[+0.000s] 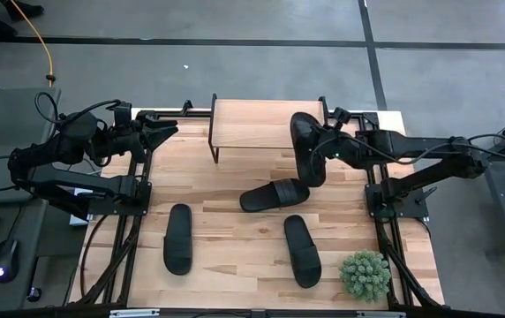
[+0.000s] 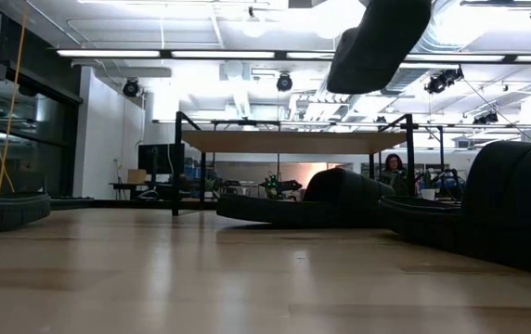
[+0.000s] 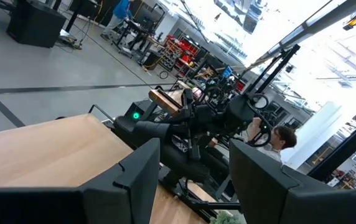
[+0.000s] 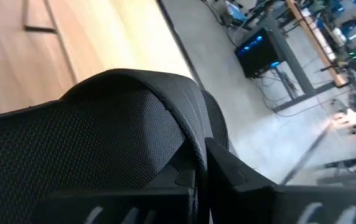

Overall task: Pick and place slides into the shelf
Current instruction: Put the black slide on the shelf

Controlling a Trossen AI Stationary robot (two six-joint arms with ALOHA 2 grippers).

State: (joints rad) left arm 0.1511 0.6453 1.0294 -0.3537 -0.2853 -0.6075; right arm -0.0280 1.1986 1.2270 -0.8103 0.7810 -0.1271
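Four black slides show. One slide hangs in the air at the right end of the shelf, held by my right gripper; in the low view that slide floats high above the shelf top. The other slides lie sole-down on the table. The shelf is a light wooden top on thin black legs, standing at the table's far edge. My left gripper waits open at the table's far left corner, touching nothing. My right gripper is shut on the lifted slide at the side edge of its ribbed strap, pinched between the two fingers. The fingers reach in slanting downward from the table's right. The slide is clear of the table and the shelf, tilted, with its length running near to far.
A small green plant stands at the table's near right corner. Black arm frames run along both side edges of the table. Bare wood lies between the shelf and the resting slides. A person sits in the room beyond.
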